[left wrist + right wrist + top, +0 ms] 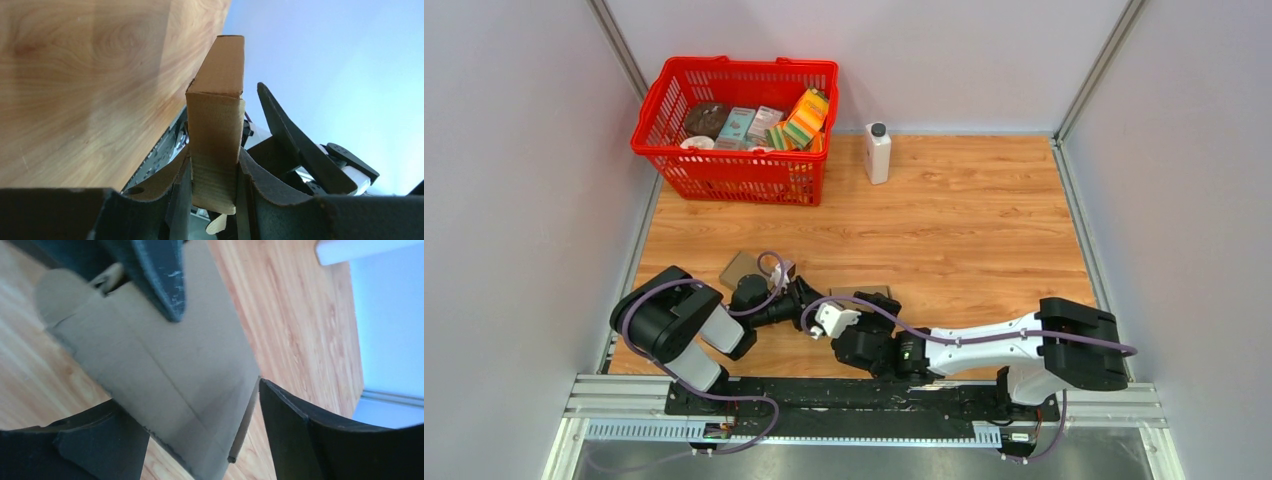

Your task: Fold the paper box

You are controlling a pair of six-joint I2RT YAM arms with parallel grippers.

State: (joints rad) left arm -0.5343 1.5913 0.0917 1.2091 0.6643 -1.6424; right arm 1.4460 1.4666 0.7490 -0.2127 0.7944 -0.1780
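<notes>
Top view: paper box [742,268] is held up over the near-middle part of the wooden table [984,220], betw. the two arms. Left gripper [802,298] is reaching in from the left and right gripper [826,318] from the right, both crowding it.

Left wrist: left jaws are clamping a narrow folded section of the paper box [215,125], w/ the card sticking straight out past the fingers.

Right wrist: right jaws are standing wide apart, straddling the paper box [165,370] across a flat side w/o squeezing. Can't tell whether a pad is touching.

Handling, as a guess: it's thin card, light, bending readily along its scores and creasing if pinched hard. Probably best taking hold at a panel edge near a fold line, not mid-flap.
</notes>
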